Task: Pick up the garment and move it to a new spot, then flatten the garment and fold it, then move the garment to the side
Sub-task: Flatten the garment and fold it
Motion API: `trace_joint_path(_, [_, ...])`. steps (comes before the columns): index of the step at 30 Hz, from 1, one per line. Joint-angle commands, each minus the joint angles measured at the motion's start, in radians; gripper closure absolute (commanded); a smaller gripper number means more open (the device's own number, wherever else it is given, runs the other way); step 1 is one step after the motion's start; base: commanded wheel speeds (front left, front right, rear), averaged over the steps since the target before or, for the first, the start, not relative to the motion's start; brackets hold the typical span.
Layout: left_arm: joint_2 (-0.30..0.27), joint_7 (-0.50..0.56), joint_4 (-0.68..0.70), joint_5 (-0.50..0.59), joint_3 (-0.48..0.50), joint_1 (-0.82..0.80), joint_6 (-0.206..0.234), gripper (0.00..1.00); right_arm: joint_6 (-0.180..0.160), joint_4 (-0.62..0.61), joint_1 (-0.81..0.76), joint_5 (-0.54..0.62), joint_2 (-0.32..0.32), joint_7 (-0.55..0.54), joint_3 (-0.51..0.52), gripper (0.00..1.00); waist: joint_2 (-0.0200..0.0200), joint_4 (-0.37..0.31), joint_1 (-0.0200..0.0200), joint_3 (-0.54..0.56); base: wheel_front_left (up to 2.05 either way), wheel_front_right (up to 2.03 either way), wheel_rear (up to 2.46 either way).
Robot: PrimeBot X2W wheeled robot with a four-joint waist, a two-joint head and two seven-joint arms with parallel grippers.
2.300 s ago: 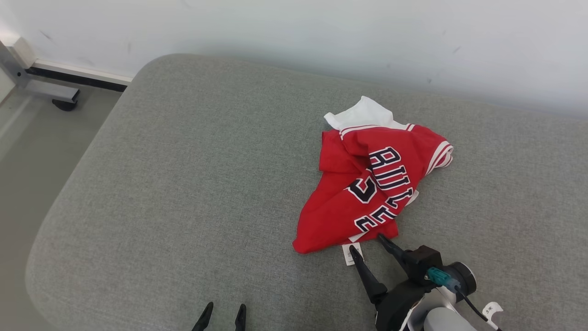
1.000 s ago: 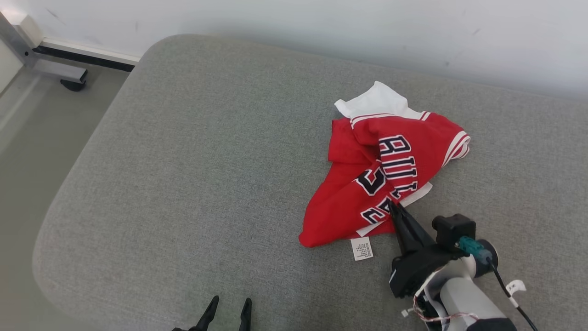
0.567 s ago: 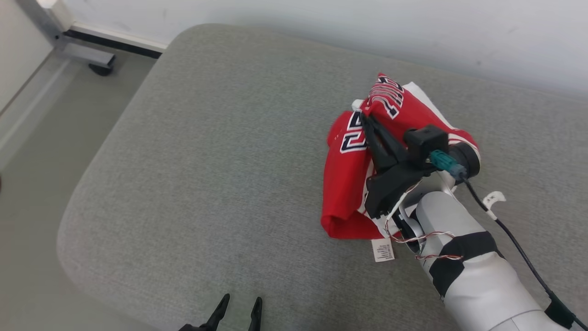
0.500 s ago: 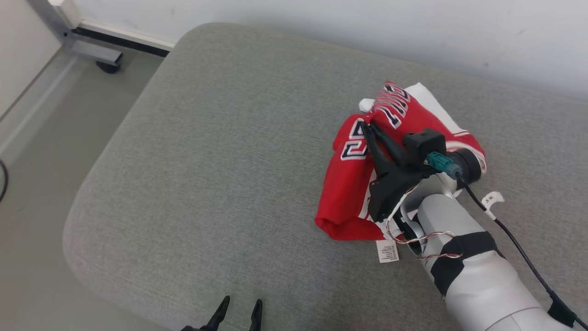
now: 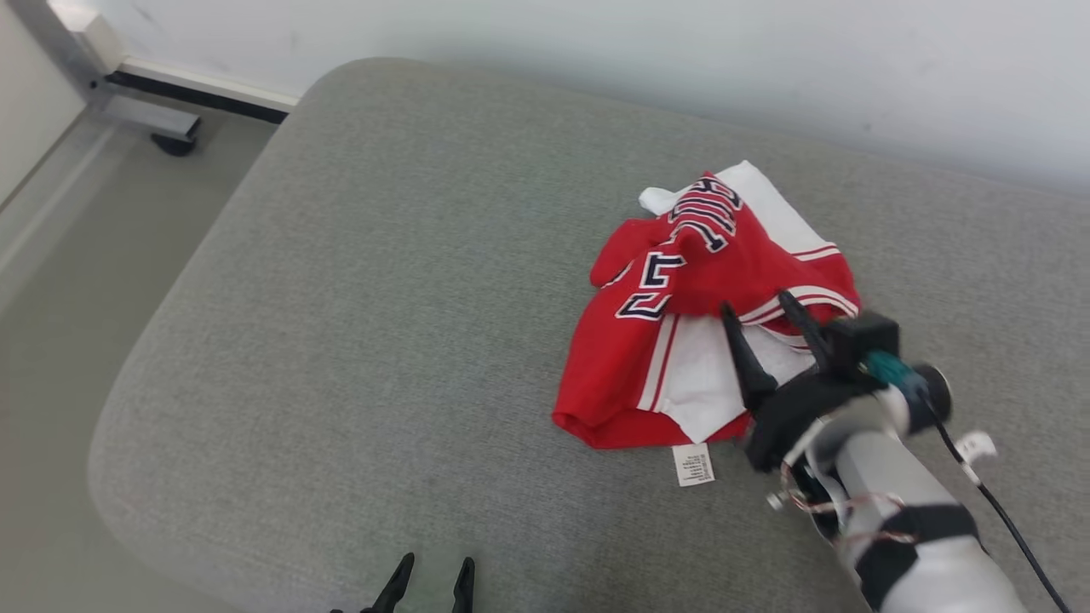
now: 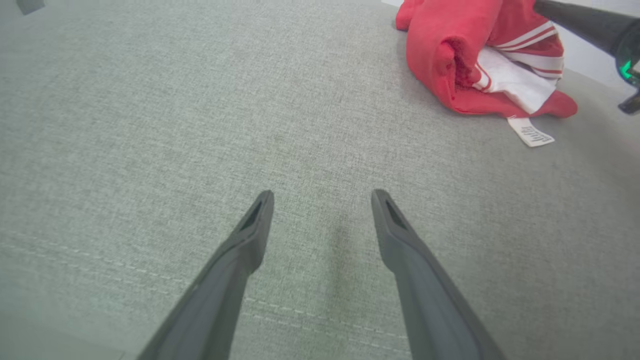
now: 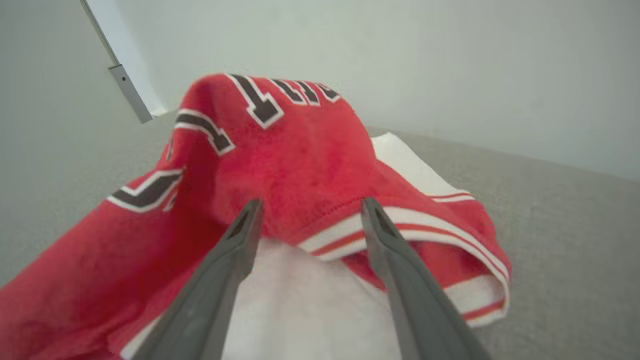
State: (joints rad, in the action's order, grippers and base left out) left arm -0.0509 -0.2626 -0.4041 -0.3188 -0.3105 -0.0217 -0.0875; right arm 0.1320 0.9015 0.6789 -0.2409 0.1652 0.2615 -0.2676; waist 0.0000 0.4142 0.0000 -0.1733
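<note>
**Clerk:** Entries, left to right. Far left first?

**Checker:** Item one: metal frame [image 5: 128, 106], grey, with a dark foot, standing on a pale floor [image 5: 51, 281] at the base of the wall [image 5: 596, 42].

**Clerk:** Next?

**Checker:** Item two: cushion [image 5: 383, 298], grey woven fabric, rounded corners, a stitched seam near its front edge. It bears everything else listed.

**Clerk:** The arms?

**Checker:** Item three: left gripper [image 6: 322, 197], low at the near edge of the cushion. Fingers spread wide, nothing between them, bare fabric beneath. Well apart from the cloth.

**Clerk:** And the task piece?

**Checker:** Item four: garment [image 5: 630, 366], one, red jersey with dark white-edged lettering and red-and-white striped trim. It lies crumpled on the right half of the cushion, toward the wall. The white inner side is turned up at the near right and a white part pokes out at the back. A care label [image 5: 692, 464], white, lies flat on the cushion at the near hem.

**Clerk:** Last?

**Checker:** Item five: right gripper [image 5: 754, 301], on a pale forearm [image 5: 894, 502] with a black cable [image 5: 1005, 528] trailing off it. Fingers stand wide apart over the white inner side, tips pointing at the striped hem of a raised red fold. No cloth is pinched between them. Whether the tips touch the fabric, I cannot tell.
</note>
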Motion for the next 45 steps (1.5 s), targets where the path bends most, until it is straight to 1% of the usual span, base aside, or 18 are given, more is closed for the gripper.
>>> trace_joint_path(1, [0.001,-0.003,0.004,-0.008,0.003,-0.006,0.002,0.0,-0.003,-0.012,-0.039,-0.007,0.014,0.004,0.014,0.0,0.0,-0.025,0.0,0.005,0.0,0.0,0.0])
trace_joint_path(4, [0.001,-0.003,0.007,-0.004,0.004,-0.01,0.0,0.0,-0.003,-0.033,-0.099,-0.005,0.034,0.004,0.045,0.0,0.0,-0.043,0.0,0.003,0.0,0.0,0.0])
trace_joint_path(7, [0.0,-0.003,0.006,0.0,0.0,-0.013,-0.004,0.0,-0.003,-0.02,-0.13,0.004,0.038,0.004,0.069,0.0,0.0,-0.055,0.0,-0.008,0.0,0.0,0.0])
trace_joint_path(12, [0.0,-0.003,0.01,-0.005,-0.008,-0.02,-0.005,0.0,-0.003,0.007,-0.121,0.021,0.028,0.004,0.086,0.0,0.0,-0.045,0.0,-0.026,0.0,0.0,0.0])
trace_joint_path(21, [0.001,-0.003,0.01,-0.014,-0.013,-0.021,0.004,0.0,-0.003,0.075,-0.082,0.042,0.011,0.002,0.102,0.0,0.0,-0.02,0.0,-0.043,0.0,0.0,0.0])
trace_joint_path(22, [0.001,-0.003,0.01,-0.015,-0.013,-0.023,0.005,0.0,-0.003,0.081,-0.077,0.045,0.01,0.002,0.104,0.28,0.0,-0.018,0.0,-0.044,0.0,0.0,0.0])
trace_joint_path(23, [0.001,-0.003,0.011,-0.015,-0.014,-0.024,0.006,0.0,-0.003,0.084,-0.071,0.051,0.011,0.002,0.108,0.65,0.0,-0.017,0.0,-0.046,0.0,0.0,0.0])
trace_joint_path(24, [0.001,-0.003,0.011,-0.015,-0.013,-0.025,0.007,0.0,-0.003,0.085,-0.066,0.057,0.014,0.002,0.113,0.91,0.0,-0.017,0.0,-0.047,0.0,0.0,0.0])
trace_joint_path(25, [0.001,-0.003,0.012,-0.015,-0.013,-0.026,0.006,0.0,-0.003,0.085,-0.063,0.06,0.014,0.002,0.121,1.0,0.0,-0.017,0.0,-0.048,0.0,0.0,0.0])
trace_joint_path(33, [0.001,-0.003,0.005,0.002,0.013,-0.001,0.005,0.0,-0.003,0.014,-0.109,0.071,0.031,0.002,0.191,1.0,0.0,-0.056,0.0,-0.007,0.0,0.0,0.0])
trace_joint_path(41, [0.0,-0.003,0.01,0.029,0.047,0.017,-0.007,0.0,-0.003,-0.129,-0.2,0.038,0.084,0.003,0.314,1.0,0.0,-0.151,0.0,0.058,0.0,0.0,0.0])
trace_joint_path(45, [0.0,-0.003,0.008,0.039,0.054,0.025,-0.009,0.0,-0.003,-0.158,-0.241,0.037,0.111,0.003,0.368,1.0,0.0,-0.191,0.0,0.081,0.0,0.0,0.0])
